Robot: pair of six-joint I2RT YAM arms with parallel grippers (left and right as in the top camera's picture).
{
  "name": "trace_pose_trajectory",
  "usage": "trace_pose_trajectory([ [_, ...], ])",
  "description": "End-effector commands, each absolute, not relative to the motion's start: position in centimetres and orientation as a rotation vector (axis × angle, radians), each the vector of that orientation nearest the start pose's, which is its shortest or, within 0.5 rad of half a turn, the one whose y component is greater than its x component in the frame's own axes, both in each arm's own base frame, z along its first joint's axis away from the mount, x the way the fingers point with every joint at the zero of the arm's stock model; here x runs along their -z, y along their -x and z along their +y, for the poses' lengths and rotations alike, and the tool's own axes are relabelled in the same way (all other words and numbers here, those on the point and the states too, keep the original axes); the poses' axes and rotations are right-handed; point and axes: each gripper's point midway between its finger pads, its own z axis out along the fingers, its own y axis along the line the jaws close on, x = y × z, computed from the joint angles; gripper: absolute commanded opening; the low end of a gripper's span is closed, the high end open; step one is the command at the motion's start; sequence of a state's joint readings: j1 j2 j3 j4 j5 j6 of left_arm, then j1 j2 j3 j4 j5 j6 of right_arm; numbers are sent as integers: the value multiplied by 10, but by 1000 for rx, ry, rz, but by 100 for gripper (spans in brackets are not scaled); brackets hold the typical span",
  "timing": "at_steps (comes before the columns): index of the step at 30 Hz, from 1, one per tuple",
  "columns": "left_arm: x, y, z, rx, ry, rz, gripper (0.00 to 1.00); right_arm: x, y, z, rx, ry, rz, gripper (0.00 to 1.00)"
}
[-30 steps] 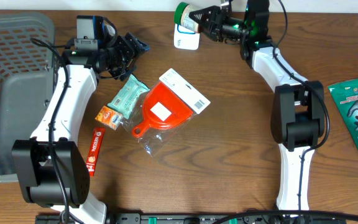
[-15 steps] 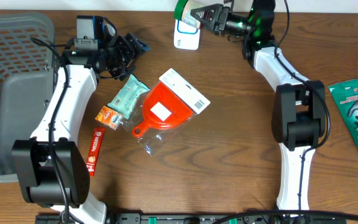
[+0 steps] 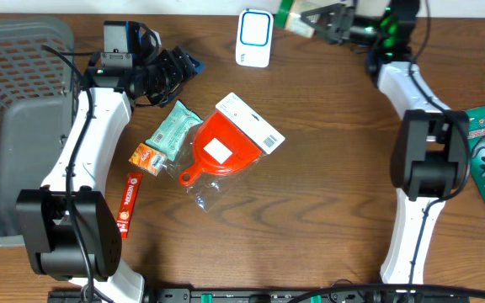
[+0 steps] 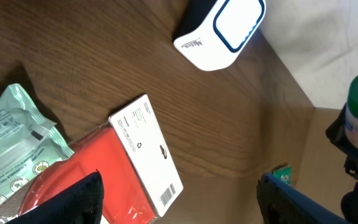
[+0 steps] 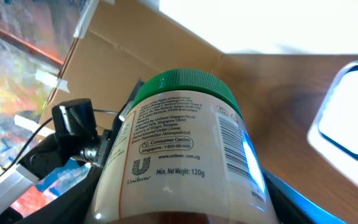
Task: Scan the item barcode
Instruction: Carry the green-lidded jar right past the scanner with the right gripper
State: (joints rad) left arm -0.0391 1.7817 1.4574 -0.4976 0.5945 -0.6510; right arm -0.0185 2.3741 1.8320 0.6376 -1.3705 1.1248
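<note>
Right gripper (image 3: 320, 18), pinching the green-lidded jar (image 5: 185, 143), has swung it away from above the scanner (image 3: 253, 38) and now holds it just right of the scanner, suggesting the barcode pass is finished or needs repeating.

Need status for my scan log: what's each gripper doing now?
Left gripper: open, empty.
Right gripper: closed on the green-lidded jar.
</note>
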Motion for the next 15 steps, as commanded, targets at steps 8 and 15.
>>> trace_pose_trajectory([
  [8, -201, -477, -102, 928, 443, 2381, 78, -259, -561, 97, -1702, 343, 1818, 2],
  [15, -201, -479, -99, 904, 450, 2371, 78, -248, -564, 36, -1753, 107, 1892, 2],
])
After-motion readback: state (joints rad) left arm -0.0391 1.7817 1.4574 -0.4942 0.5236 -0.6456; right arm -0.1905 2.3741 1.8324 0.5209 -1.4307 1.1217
